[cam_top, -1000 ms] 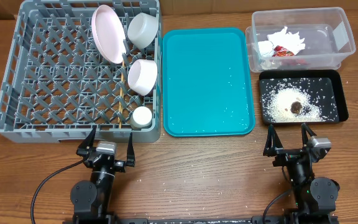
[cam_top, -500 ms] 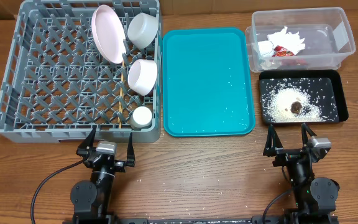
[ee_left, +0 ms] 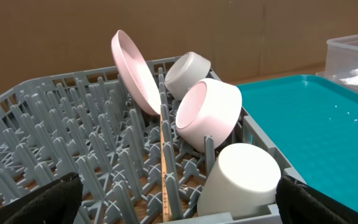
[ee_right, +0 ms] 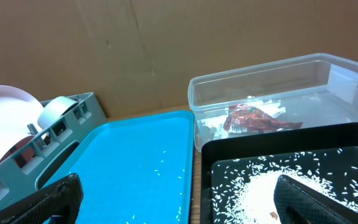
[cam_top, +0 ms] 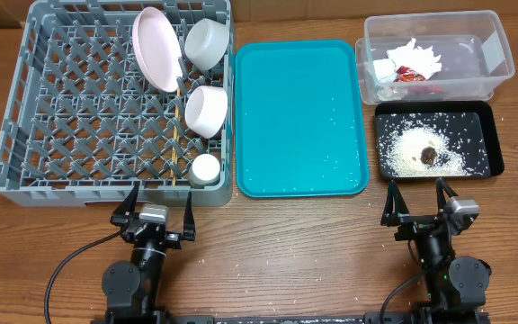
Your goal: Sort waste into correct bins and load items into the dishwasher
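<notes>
The grey dish rack (cam_top: 79,108) holds the pink-white plate (cam_top: 156,49) on edge, two bowls (cam_top: 208,42) (cam_top: 205,110), a white cup (cam_top: 204,168) and chopsticks (cam_top: 179,135). They also show in the left wrist view: plate (ee_left: 135,71), cup (ee_left: 241,180), chopsticks (ee_left: 165,168). The clear tub (cam_top: 497,63) holds the napkin (cam_top: 416,56) and red wrapper (cam_top: 410,76). The black tray (cam_top: 488,166) holds rice (cam_top: 407,148) and a brown lump (cam_top: 429,155). My left gripper (cam_top: 158,209) is open and empty in front of the rack. My right gripper (cam_top: 418,202) is open and empty in front of the black tray.
A teal serving tray (cam_top: 299,117) lies between rack and bins with a few rice grains on it. A few grains are scattered on the wooden table (cam_top: 295,252). A cardboard wall stands behind the table in the wrist views.
</notes>
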Motion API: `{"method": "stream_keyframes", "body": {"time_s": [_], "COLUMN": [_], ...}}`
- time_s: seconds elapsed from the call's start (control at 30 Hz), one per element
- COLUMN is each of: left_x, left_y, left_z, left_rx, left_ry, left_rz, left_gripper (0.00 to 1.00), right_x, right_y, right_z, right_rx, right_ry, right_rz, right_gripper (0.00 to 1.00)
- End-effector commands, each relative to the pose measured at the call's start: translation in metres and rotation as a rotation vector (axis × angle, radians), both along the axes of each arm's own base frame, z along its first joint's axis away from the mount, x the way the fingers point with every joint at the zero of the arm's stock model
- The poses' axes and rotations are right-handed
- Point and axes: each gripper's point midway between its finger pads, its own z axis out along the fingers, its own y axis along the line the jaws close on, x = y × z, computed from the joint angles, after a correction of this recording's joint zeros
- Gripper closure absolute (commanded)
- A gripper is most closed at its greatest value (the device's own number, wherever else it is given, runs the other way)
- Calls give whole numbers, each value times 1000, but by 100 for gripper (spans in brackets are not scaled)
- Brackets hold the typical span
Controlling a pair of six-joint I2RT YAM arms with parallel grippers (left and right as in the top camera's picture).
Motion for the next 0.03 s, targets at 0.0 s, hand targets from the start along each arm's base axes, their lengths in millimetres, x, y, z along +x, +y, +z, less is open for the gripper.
{"method": "stream_keyframes", "body": {"time_s": [0.0], "left_x": [0], "left_y": [3], "left_z": [0], "left_rx": [20], "left_ry": [-8], "left_rz": [11], "left_gripper": [0], "right_x": [0], "right_y": [-1], "right_z": [-3], "right_rx": [-7], "right_ry": [0], "right_rz": [-7], "right_gripper": [0]}}
